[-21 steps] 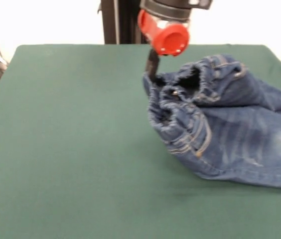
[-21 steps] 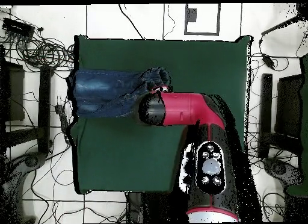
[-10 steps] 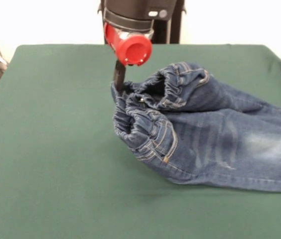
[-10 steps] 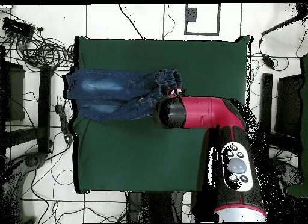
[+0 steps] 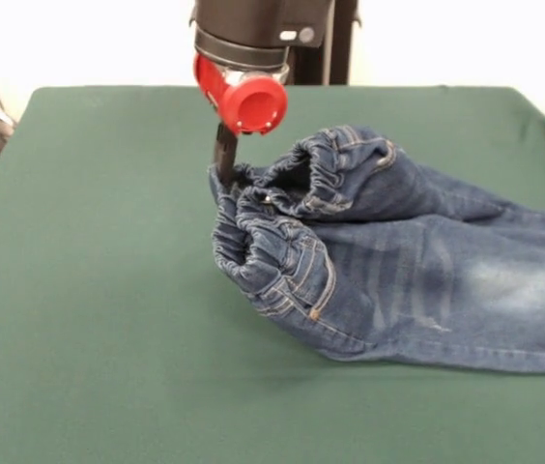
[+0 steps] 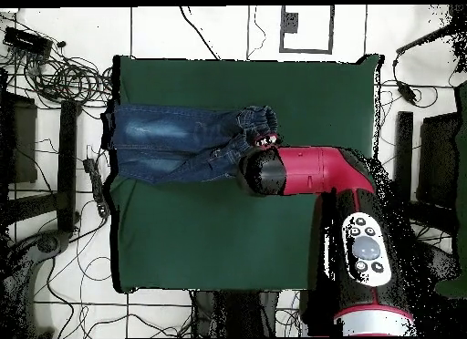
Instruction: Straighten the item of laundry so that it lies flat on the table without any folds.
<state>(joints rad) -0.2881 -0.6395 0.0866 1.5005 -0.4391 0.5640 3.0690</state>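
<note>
One small pair of blue denim jeans (image 5: 398, 280) lies on the big dark green table (image 5: 108, 319), legs reaching to its edge. The black gripper (image 5: 224, 159) pinches the bunched waistband from above, jaws closed on it and holding it up a little.

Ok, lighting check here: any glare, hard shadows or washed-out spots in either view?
Front view: even, soft light; only a faint shadow under the jeans on the table, and the wall behind is blown out white. Overhead view: no glare on the table; the arm hides the gripper.
</note>
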